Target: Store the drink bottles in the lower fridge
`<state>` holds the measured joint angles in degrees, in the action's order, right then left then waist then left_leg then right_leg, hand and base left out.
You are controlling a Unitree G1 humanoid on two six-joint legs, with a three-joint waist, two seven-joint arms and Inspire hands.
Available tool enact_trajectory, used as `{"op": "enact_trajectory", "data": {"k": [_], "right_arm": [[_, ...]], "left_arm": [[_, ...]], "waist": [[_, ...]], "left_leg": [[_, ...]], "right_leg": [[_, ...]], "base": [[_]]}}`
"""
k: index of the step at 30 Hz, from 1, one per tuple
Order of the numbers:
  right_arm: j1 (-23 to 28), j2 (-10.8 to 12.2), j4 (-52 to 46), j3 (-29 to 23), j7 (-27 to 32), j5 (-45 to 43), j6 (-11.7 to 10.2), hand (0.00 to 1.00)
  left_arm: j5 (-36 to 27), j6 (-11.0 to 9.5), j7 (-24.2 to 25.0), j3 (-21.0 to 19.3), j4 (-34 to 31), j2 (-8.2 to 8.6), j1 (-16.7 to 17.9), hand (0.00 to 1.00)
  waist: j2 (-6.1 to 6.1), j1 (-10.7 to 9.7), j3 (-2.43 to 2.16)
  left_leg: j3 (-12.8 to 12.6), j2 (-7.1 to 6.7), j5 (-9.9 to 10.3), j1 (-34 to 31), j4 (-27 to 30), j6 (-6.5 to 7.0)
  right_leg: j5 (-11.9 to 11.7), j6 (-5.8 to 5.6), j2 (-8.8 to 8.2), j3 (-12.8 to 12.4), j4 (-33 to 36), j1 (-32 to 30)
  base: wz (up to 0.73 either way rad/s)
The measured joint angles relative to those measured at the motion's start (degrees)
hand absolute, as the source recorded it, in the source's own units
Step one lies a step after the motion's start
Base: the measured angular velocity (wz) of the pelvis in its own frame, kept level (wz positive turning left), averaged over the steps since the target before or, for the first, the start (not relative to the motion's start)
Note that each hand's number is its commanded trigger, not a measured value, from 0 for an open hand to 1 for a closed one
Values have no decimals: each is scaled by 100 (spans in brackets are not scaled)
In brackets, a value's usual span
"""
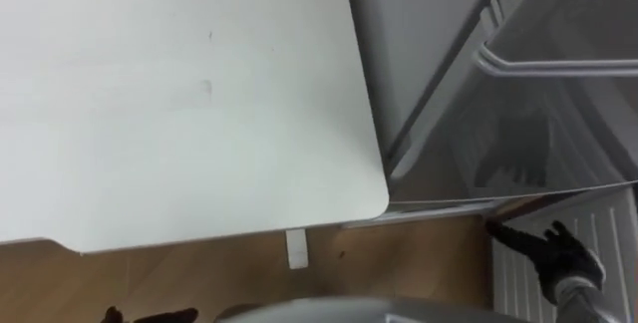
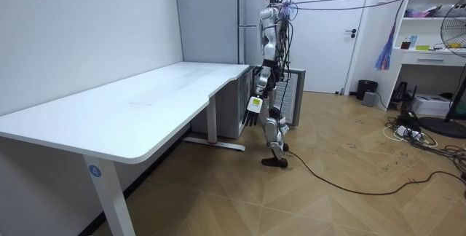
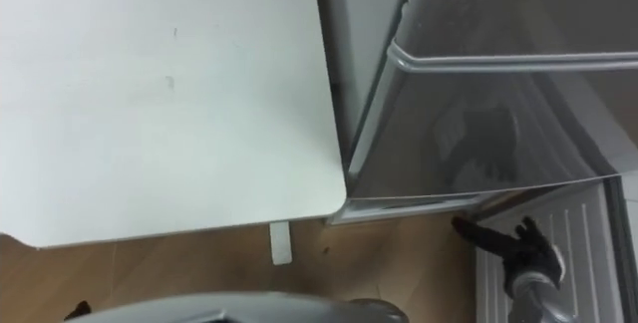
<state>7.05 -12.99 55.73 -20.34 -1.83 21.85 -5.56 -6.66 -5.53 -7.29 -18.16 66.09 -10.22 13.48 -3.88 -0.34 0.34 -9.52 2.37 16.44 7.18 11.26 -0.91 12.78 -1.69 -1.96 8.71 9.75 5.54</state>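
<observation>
The grey fridge (image 1: 538, 134) stands just right of the white desk (image 1: 179, 94), with a long bar handle (image 1: 558, 64) across its front. Its lower door (image 1: 598, 228) is swung open, showing a white ribbed inner panel at the lower right. My right hand (image 1: 558, 255) hovers over that door's edge, open, with fingers spread and nothing in it. My left hand (image 1: 150, 315) shows at the bottom left edge by the desk, fingers straight and empty. In the room view I stand at the desk's far end, facing the fridge (image 2: 211, 17) and its open lower door (image 2: 293, 97).
The desk's rounded corner (image 1: 374, 198) sits close to the fridge, with a narrow gap between them. A white desk foot (image 1: 296, 248) rests on the wooden floor (image 1: 399, 258). A fan and shelves (image 2: 451, 39) stand at the room view's right.
</observation>
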Motion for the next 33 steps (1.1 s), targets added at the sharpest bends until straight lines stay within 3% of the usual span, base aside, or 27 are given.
{"op": "enact_trajectory", "data": {"k": [3,5,7,13,16,24,26,33], "right_arm": [[156,-40,-563,-184,337,-19,0,0],[281,-41,-1214,-271,652,-194,-80,0],[325,-51,-1456,-363,823,-218,-205,0],[392,-66,-1782,-401,1198,-255,-242,0],[432,-69,-1805,-471,1356,-307,-240,0],[412,-245,-1998,-1067,1812,-328,-232,0],[382,-336,-1816,-1077,1852,-281,-232,0],[441,-338,-1243,-1250,1964,79,-179,0]], "left_arm": [[42,2,-6,-26,16,3,59,0],[302,4,-22,-27,-50,0,142,0],[427,-1,-82,-26,-126,0,142,0],[513,-22,-87,-13,-217,-1,159,0],[516,-11,-87,-14,-217,0,167,0],[507,75,-91,-168,-220,14,203,0],[508,93,-97,-185,-218,4,267,0],[507,145,-113,-189,-226,2,329,0]], "waist": [[-36,-5,-18],[-47,-131,-32],[-53,-147,-38],[-88,-253,-58],[-99,-262,-72],[-139,-321,-36],[-166,-410,-37],[-200,-448,-48]], "left_leg": [[-98,5,0,59,-45,0],[-131,7,0,63,-49,0],[-136,7,0,59,-53,0],[-145,2,0,41,-63,0],[-138,0,-1,80,-71,2],[-136,3,-9,96,-104,14],[-134,1,-9,89,-104,14],[-133,-4,-9,32,-117,14]], "right_leg": [[-3,0,13,-98,0,-5],[-20,-1,19,-159,0,-33],[-33,-8,26,-216,0,-54],[-46,-15,27,-268,3,-53],[-46,-16,37,-364,5,-56],[-46,-16,47,-381,6,-69],[-46,-16,44,-367,6,-69],[-50,-21,40,-361,5,-87]], "base": [[-20],[-16],[-13],[-4],[-6],[-1],[3],[2]]}}
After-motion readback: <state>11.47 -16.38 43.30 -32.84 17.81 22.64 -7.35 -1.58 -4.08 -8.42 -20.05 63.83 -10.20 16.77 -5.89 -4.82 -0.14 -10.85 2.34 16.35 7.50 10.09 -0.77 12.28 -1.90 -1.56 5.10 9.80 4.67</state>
